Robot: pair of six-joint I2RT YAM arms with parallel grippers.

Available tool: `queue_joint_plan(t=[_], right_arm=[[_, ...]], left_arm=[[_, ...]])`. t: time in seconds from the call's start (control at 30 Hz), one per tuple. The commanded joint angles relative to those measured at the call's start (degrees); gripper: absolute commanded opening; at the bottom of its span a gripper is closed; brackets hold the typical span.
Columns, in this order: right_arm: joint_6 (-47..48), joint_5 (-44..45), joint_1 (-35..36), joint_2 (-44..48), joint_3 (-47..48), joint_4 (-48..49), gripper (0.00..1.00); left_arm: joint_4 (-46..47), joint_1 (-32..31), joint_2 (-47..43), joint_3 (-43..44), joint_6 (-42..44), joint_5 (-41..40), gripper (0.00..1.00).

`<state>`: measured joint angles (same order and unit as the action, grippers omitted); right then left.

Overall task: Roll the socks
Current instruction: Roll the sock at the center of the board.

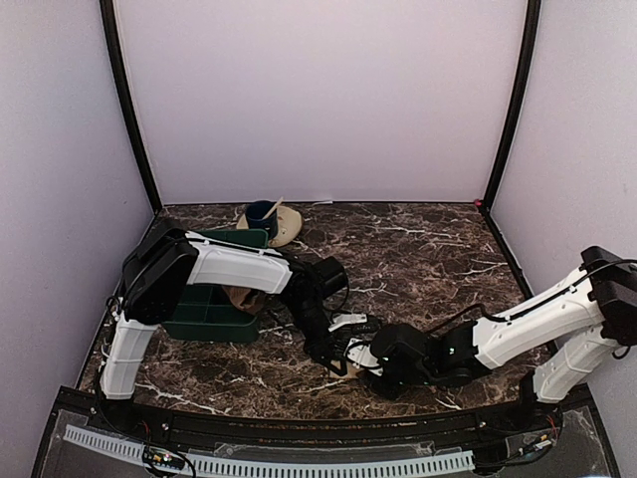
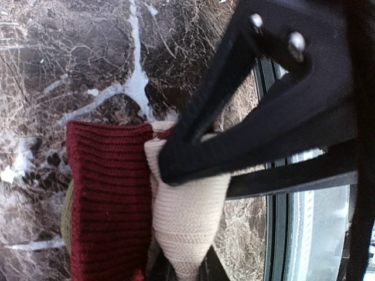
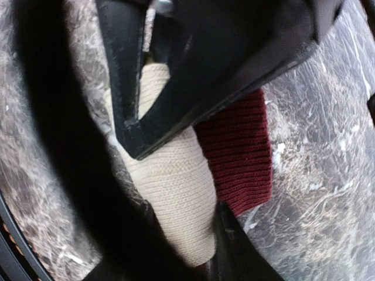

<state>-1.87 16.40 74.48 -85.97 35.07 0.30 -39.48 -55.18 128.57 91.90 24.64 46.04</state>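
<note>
1 tan sock (image 1: 349, 370) with a dark red knit beside it lies on the marbled bench (image 1: 428, 249), near the middle of the front edge. The left gripper (image 1: 333, 360) and right gripper (image 1: 366, 360) meet over it from opposite sides, the left clenched on the tan knit, the right closing on it. A black finger (image 2: 234, 140) presses across the sock, which bunches to a narrow cone. The red knit lies flat alongside. A green bin (image 1: 204, 321) sits toward the left edge.
</note>
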Motion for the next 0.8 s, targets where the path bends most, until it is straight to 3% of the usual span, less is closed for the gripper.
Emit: queue_joint_plan(t=[0.0,0.2,0.37,0.5,0.77], right_arm=[[0.77,-2.13,-0.26,-1.21,1.92,1.4,0.22],[0.4,-5.52,-1.19,-2.43,2.28,0.02,0.11],[-0.64,-8.62,-2.7,-2.94,2.27,-1.12,0.03],[-2.33,-11.63,-4.76,-2.97,1.94,-1.26,0.0],[-4.73,-16.24,-7.58,-4.57,2.27,-1.17,0.0]], left_arm=[[-2.64,-0.37,1.49,0.43,-0.03,-1.27,0.0],[-2.71,-0.37,1.48,0.79,-0.29,-2.15,0.0],[-2.92,0.04,1.31,1.64,-1.62,-3.15,0.13],[-2.66,0.87,0.28,1.67,-2.93,-6.22,0.22],[-1.38,2.9,-2.88,-0.39,-4.56,-6.09,0.28]])
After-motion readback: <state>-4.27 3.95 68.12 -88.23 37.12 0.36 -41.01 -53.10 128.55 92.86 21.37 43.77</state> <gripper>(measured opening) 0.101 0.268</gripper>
